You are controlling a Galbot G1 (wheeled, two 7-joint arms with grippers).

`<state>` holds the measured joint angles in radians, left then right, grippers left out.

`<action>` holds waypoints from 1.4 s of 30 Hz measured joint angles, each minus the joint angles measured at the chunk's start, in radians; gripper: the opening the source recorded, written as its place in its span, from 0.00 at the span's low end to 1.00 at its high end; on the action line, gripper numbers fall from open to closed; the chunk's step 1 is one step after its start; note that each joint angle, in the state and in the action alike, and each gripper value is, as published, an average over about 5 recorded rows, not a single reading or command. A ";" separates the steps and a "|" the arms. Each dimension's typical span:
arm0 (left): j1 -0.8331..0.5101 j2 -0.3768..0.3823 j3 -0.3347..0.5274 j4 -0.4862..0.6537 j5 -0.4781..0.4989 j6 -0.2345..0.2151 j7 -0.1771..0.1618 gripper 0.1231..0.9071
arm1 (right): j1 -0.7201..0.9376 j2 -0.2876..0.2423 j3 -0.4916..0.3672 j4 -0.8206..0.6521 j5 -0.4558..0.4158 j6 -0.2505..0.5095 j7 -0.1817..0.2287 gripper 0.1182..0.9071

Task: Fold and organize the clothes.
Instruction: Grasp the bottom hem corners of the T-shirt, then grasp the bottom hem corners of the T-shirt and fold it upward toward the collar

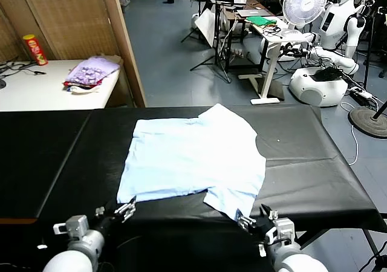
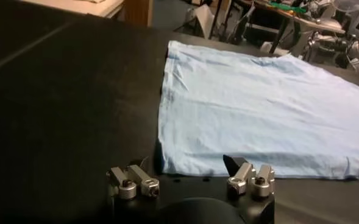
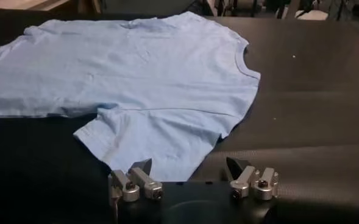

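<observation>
The T-shirt (image 1: pixel 193 157) lies spread flat on the black desk (image 1: pixel 314 169), ready for folding. The left pincer (image 1: pixel 124 210) and right pincer (image 1: pixel 254 219) sit released at its near edge, probably poised to grasp hem corner and sleeve.

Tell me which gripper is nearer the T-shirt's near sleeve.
Right. The right gripper sits open at the sleeve edge; the left gripper sits open by the T-shirt hem corner.

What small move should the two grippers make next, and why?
Probably ease both forward and close on the T-shirt. It lies flat; the left gripper, open, waits at the near hem corner, and the right gripper, open, at the near sleeve's edge, neither holding cloth.
</observation>
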<state>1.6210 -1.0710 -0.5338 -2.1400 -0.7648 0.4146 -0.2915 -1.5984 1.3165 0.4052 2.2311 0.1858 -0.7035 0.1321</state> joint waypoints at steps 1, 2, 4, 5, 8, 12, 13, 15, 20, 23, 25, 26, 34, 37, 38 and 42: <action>-0.001 -0.001 0.001 0.002 0.005 -0.001 0.001 0.86 | -0.001 0.001 -0.001 -0.001 -0.002 0.000 0.000 0.80; -0.002 -0.001 0.001 0.003 0.009 -0.002 0.002 0.86 | -0.002 0.002 -0.002 -0.001 -0.004 0.000 0.000 0.78; -0.004 -0.004 0.002 0.009 0.020 -0.005 0.005 0.86 | -0.005 0.007 -0.006 -0.003 -0.010 0.001 -0.001 0.70; -0.006 -0.005 0.003 0.012 0.023 -0.006 0.006 0.86 | -0.007 0.008 -0.008 -0.004 -0.013 0.001 -0.001 0.65; -0.008 -0.010 0.004 0.023 0.024 -0.014 0.008 0.85 | -0.013 0.012 -0.010 -0.009 -0.017 0.002 0.000 0.51; -0.001 -0.015 0.009 0.034 0.032 -0.033 0.024 0.69 | -0.021 0.017 -0.009 -0.011 -0.018 0.002 0.007 0.31; 0.002 -0.015 0.010 0.033 0.035 -0.037 0.029 0.61 | -0.023 0.018 -0.008 -0.010 -0.018 0.002 0.011 0.25; 0.009 -0.017 0.015 0.031 0.043 -0.043 0.037 0.48 | -0.030 0.021 -0.006 -0.005 -0.018 0.002 0.021 0.11; 0.025 -0.019 0.019 0.018 0.065 -0.048 0.041 0.11 | -0.061 0.024 0.013 0.030 -0.017 -0.003 0.039 0.01; 0.040 -0.016 0.015 0.003 0.079 -0.050 0.040 0.02 | -0.088 0.025 0.023 0.067 -0.018 -0.012 0.044 0.01; 0.054 -0.013 0.009 -0.011 0.088 -0.052 0.038 0.02 | -0.109 0.022 0.032 0.095 -0.018 -0.014 0.041 0.01; 0.064 -0.010 0.005 -0.019 0.093 -0.053 0.037 0.01 | -0.118 0.020 0.037 0.109 -0.017 -0.011 0.037 0.01; 0.160 0.017 -0.047 -0.096 0.094 -0.064 0.019 0.01 | -0.090 -0.005 0.081 0.123 0.042 0.104 0.007 0.01; 0.149 0.013 -0.062 -0.102 0.085 -0.076 0.002 0.01 | -0.028 -0.017 0.081 0.082 0.060 0.139 -0.009 0.01; 0.138 0.009 -0.063 -0.100 0.085 -0.081 -0.001 0.01 | -0.002 -0.021 0.079 0.064 0.061 0.150 -0.015 0.01; 0.068 0.000 -0.056 -0.079 0.099 -0.095 0.010 0.01 | 0.100 -0.040 0.066 -0.016 0.060 0.184 -0.038 0.01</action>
<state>1.6894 -1.0714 -0.5895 -2.2185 -0.6656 0.3199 -0.2815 -1.4985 1.2762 0.4713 2.2152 0.2462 -0.5197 0.0944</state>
